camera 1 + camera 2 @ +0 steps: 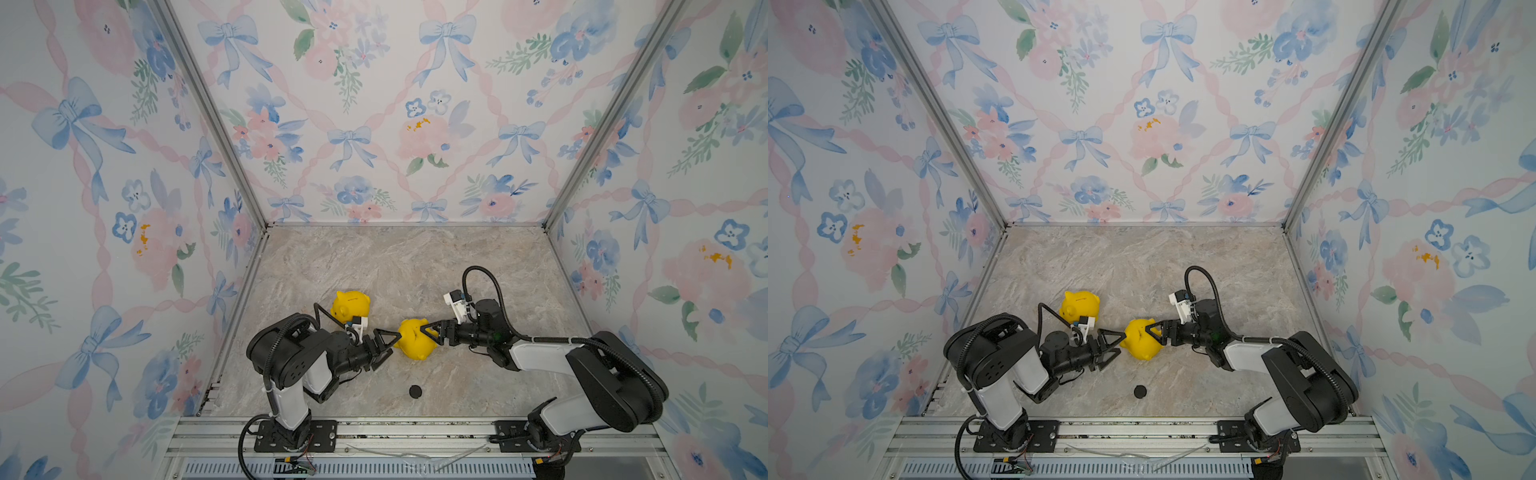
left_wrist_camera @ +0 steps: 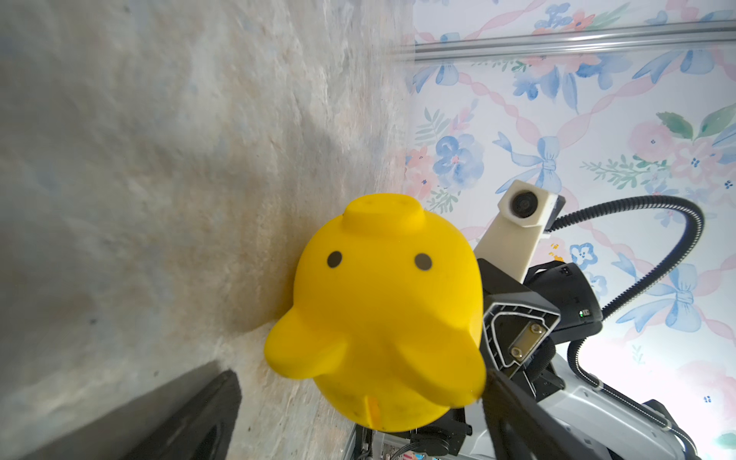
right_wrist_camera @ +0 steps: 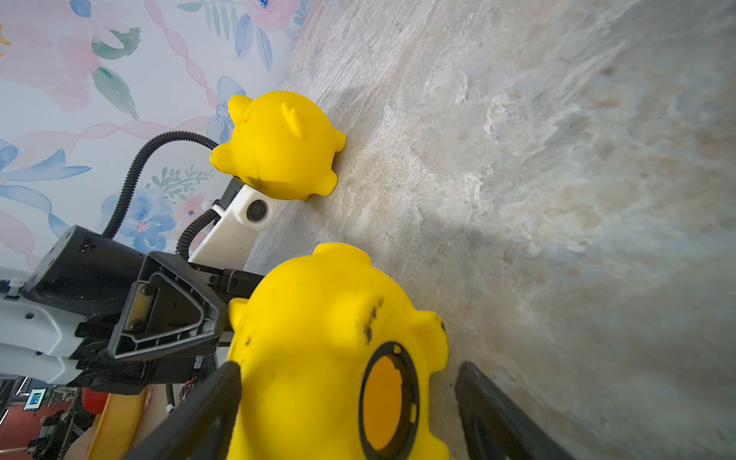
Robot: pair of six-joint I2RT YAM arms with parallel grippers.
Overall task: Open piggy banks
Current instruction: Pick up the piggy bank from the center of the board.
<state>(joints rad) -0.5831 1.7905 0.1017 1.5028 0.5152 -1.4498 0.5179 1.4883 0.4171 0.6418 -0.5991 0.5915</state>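
Top views show marbled tabletop [image 1: 374, 257], floral walls [image 1: 395, 104], left tool [image 1: 395, 344] and right tool [image 1: 430, 335] spread wide.

Yellow piggy banks [image 1: 350, 306], floral walls [image 1: 374, 104]

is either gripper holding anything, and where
Nothing held: right gripper straddles the near piggy bank at its belly end, jaws open; left gripper open beside its face.

We see the far half of the surface [image 1: 415, 257] open. The lying piggy bank [image 1: 415, 347] fills the gap between left claw [image 1: 397, 344] and right claw [image 1: 430, 336]. The upright piggy bank [image 1: 351, 305] stands just behind the left wrist. A black plug [image 1: 415, 391] lies nearer the front.
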